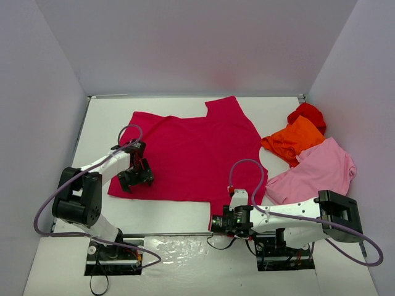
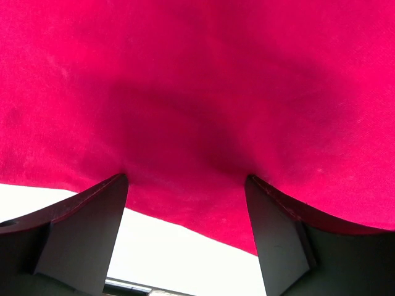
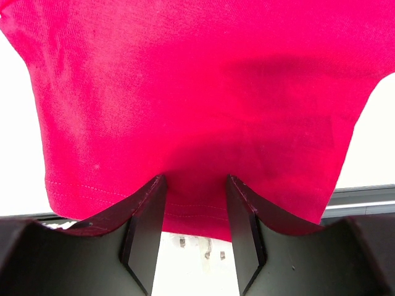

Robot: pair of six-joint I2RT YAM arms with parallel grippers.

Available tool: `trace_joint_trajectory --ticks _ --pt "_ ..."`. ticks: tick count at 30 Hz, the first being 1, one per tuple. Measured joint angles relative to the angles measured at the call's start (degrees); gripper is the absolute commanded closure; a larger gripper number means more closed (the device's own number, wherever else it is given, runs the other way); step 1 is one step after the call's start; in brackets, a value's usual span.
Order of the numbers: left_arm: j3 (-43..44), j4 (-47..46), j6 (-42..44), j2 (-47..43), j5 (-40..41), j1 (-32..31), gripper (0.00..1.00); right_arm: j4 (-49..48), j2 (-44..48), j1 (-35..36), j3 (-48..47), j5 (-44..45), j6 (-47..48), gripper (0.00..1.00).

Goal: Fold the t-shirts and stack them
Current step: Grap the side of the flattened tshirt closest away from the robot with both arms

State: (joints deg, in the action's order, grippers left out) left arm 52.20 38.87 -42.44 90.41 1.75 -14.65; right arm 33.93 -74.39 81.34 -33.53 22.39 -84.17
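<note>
A crimson-magenta t-shirt (image 1: 194, 154) lies spread flat in the middle of the table. My left gripper (image 1: 139, 177) sits over its lower left part, near the hem. In the left wrist view that gripper (image 2: 186, 179) stands wide open, and the shirt's edge (image 2: 185, 213) runs across between its fingers (image 2: 80, 234). My right gripper (image 1: 221, 217) is at the shirt's near right sleeve. In the right wrist view it (image 3: 195, 179) is partly open, with the stitched sleeve hem (image 3: 194, 213) lying flat between the fingers (image 3: 142, 234), not pinched. Light pink (image 1: 315, 172), orange (image 1: 293, 140) and red (image 1: 308, 114) t-shirts lie crumpled at the right.
White walls enclose the table on the left, back and right. The near table edge with clear tape (image 3: 210, 246) runs just below the right gripper. Both arm bases (image 1: 114, 250) sit at the front edge. Bare white table (image 1: 166, 213) shows between shirt and bases.
</note>
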Motion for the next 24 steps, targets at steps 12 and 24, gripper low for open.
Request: trace_joint_trajectory --ticks 12,24 --pt "0.6 -0.9 0.3 1.2 -2.4 -0.8 0.98 -0.1 0.0 0.0 0.0 -0.2 0.0 0.59" --pt "1.3 -0.1 0.4 1.7 0.1 -3.3 1.0 -0.5 2.6 0.5 1.2 -3.0 -1.8 0.6"
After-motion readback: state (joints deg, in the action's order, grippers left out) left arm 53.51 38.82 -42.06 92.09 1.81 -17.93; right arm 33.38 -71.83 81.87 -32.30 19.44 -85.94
